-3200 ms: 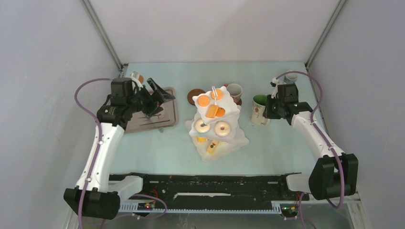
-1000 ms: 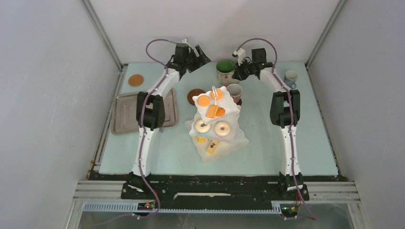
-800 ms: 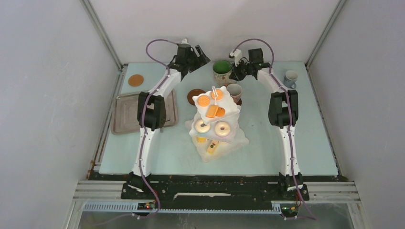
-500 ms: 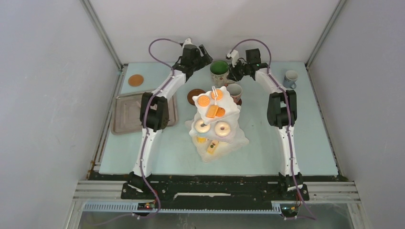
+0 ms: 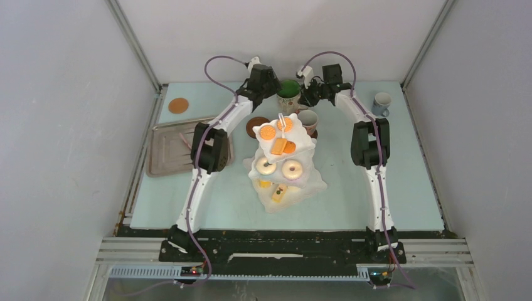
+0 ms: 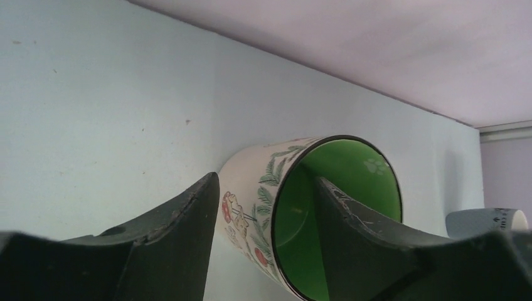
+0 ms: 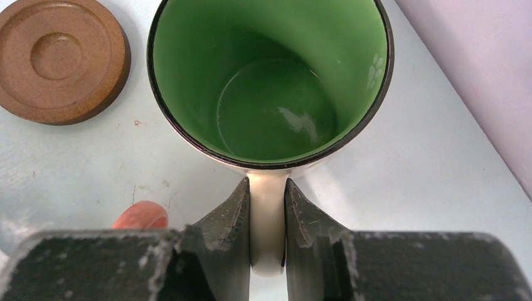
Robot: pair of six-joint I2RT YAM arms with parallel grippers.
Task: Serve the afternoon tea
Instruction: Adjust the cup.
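The green-inside mug [image 5: 289, 93] stands at the far middle of the table, behind the white three-tier stand [image 5: 312, 182]. My right gripper [image 5: 309, 94] is shut on its white handle [image 7: 268, 207]. My left gripper [image 5: 274, 88] is open and straddles the mug's flowered wall [image 6: 251, 207], one finger [image 6: 188, 219] outside and one [image 6: 351, 232] inside the green hollow. The stand holds orange biscuits [image 5: 268, 132], donuts [image 5: 292, 169] and yellow cakes [image 5: 279, 193]. The pink mug [image 5: 307, 119] sits on a coaster right of the stand's top.
A brown coaster [image 5: 255, 125] lies left of the stand's top and shows in the right wrist view [image 7: 59, 59]. Another coaster [image 5: 179, 105] lies far left. The small pale mug [image 5: 381, 101] stands far right. The grey tray [image 5: 164, 150] with pink tongs [image 5: 185, 139] lies left. The back wall is close behind the mug.
My right gripper has carried the green-inside mug from the right side to the far middle. My left gripper has left the tray and moved right until it straddles the mug's wall.
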